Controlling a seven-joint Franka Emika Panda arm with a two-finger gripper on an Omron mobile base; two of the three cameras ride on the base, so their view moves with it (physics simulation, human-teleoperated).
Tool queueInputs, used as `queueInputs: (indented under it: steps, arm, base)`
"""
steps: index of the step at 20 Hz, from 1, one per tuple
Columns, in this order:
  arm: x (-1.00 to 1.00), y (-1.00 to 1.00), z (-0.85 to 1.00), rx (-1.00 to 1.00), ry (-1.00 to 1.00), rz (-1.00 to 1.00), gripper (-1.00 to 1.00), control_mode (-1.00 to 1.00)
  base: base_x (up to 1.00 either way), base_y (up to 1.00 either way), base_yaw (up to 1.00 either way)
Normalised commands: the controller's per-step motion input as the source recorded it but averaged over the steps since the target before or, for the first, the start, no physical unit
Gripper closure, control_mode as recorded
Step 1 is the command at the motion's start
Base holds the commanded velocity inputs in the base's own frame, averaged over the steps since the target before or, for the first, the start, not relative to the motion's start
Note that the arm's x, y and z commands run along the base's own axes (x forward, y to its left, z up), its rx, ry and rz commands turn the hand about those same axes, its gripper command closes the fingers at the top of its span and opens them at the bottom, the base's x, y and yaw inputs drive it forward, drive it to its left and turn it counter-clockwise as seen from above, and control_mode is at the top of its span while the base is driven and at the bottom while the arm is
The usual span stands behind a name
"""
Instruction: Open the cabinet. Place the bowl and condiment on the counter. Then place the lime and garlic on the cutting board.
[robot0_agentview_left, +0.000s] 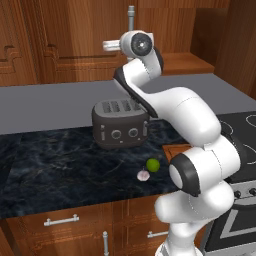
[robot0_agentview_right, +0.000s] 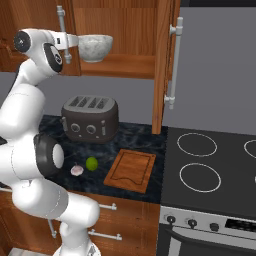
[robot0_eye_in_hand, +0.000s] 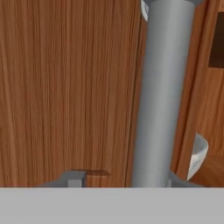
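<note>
Wooden cabinet (robot0_agentview_right: 120, 30) has its right door swung open while the end effector (robot0_agentview_right: 64, 41), grip unclear, sits at the left door's handle (robot0_eye_in_hand: 162, 92); bowl (robot0_agentview_right: 94, 47) waits on the shelf, lime (robot0_agentview_right: 91, 163) and garlic (robot0_agentview_right: 76, 170) lie on the worktop (robot0_agentview_right: 55, 130) beside the cutting board (robot0_agentview_right: 131, 171).

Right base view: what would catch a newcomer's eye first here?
The white arm reaching up to the cabinet, its tool at a long silver handle. Beside it a marbled bowl sits on the shelf. Below, a lime and garlic lie on the dark counter.
</note>
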Motion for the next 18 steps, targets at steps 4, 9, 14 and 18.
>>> queueInputs:
  steps: [4,9,14,18]
  arm:
    - [0.31,-0.24,0.0,0.06,0.0,0.01,1.0,-1.0]
    - [0.21,-0.29,0.0,0.05,-0.01,0.01,1.0,-1.0]
    - [0.2,-0.33,0.0,0.05,-0.02,0.0,1.0,-1.0]
    - [0.2,-0.29,0.0,0.05,-0.01,0.01,1.0,-1.0]
  base:
    - [0.0,0.0,0.0]
    - [0.0,0.0,0.0]
    - [0.0,0.0,0.0]
    - [0.0,0.0,0.0]
